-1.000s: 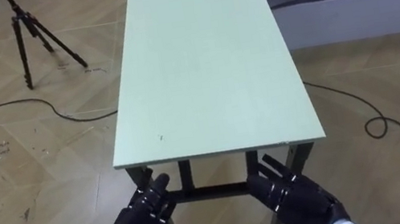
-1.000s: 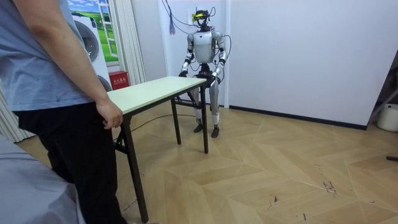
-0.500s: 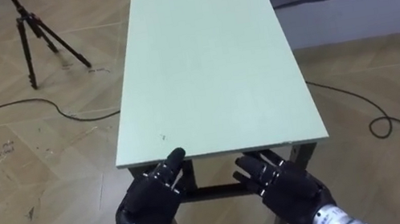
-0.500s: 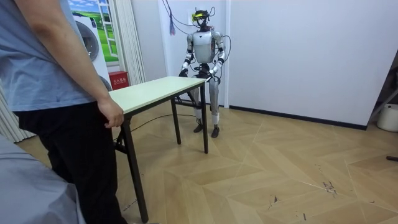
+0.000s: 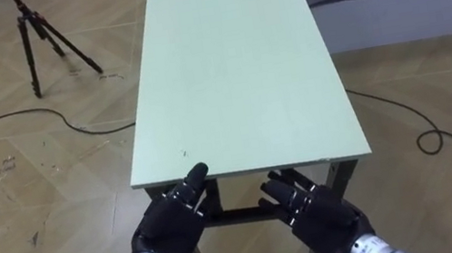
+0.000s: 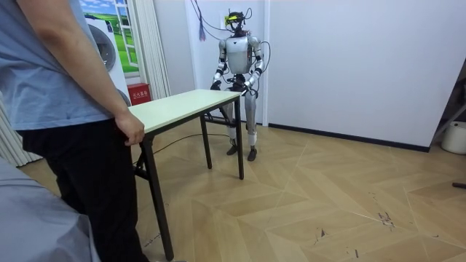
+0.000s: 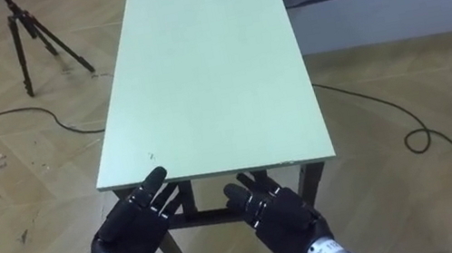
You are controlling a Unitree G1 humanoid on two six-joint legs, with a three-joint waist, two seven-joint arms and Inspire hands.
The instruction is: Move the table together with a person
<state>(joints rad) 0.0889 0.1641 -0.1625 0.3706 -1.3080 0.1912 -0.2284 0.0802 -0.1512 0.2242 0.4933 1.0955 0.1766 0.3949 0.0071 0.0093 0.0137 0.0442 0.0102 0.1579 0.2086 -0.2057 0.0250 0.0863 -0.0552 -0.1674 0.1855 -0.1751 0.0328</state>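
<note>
The table (image 5: 235, 70) stands right before me, its near edge just above my left hand (image 5: 172, 229) and right hand (image 5: 319, 217), both with fingers straight, holding nothing. I should slip them under that edge evenly and lift level with the person (image 6: 65, 109) at the far end.

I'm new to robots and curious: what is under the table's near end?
Under the table, dark legs and a crossbar show, with the left hand and right hand open by its near edge. Its top fills the middle of the frame.
</note>
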